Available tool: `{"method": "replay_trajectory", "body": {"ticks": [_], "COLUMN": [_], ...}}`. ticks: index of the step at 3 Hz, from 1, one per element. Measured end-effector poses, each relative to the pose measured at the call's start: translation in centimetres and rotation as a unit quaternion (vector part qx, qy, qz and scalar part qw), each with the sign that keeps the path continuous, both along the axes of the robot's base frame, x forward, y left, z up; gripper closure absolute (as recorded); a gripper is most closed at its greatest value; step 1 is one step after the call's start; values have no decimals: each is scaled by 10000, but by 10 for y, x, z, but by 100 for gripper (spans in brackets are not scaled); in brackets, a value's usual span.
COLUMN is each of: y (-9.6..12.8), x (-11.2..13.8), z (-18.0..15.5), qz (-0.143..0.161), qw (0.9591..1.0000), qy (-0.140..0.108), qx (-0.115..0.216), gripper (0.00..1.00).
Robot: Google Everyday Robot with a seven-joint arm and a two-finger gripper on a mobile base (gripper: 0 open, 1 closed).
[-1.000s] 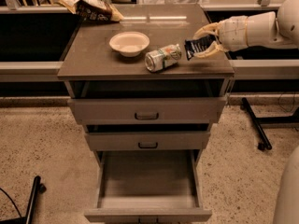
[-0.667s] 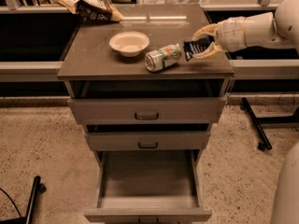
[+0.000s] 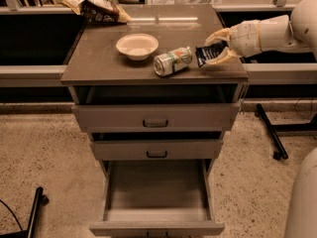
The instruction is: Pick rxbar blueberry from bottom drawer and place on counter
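The rxbar blueberry (image 3: 207, 55), a dark navy bar with pale print, is tilted at the right edge of the counter (image 3: 106, 66), just right of a lying silver-green can (image 3: 172, 61). My gripper (image 3: 208, 50) reaches in from the right, its pale fingers (image 3: 221, 33) above and below the bar and shut on it. The bar's lower edge is at or just over the counter surface; I cannot tell whether it touches. The bottom drawer (image 3: 156, 195) is pulled far out below, with a bare grey inside.
A white bowl (image 3: 137, 46) stands mid-counter, and a brown-and-tan snack bag (image 3: 99, 9) lies at the back left corner. The top drawer (image 3: 155, 117) and middle drawer (image 3: 156, 148) are partly open. A dark stand leg (image 3: 270, 133) crosses the floor at right.
The gripper and the bar have stayed about where they were. The can, bowl and drawers have not moved.
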State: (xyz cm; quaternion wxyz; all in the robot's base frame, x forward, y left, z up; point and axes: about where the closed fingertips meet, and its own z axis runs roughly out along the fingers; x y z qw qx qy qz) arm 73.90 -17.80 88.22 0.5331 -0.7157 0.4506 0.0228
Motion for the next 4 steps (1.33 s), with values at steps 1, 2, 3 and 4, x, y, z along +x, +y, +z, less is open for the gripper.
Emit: {"method": "replay_trajectory", "body": {"ticks": [1,2,3,4], "y": [-1,-1,-1,-1], "x": [0,0,0,0], "z": [-5,-6,-6,-6], "qz": [5,7,7,7], "qw": [10000,9999,9999,9999], "qy": [88,97,98,98], "qx": [-23,-26,-26,-26], "gripper": [100,85,54,30]}}
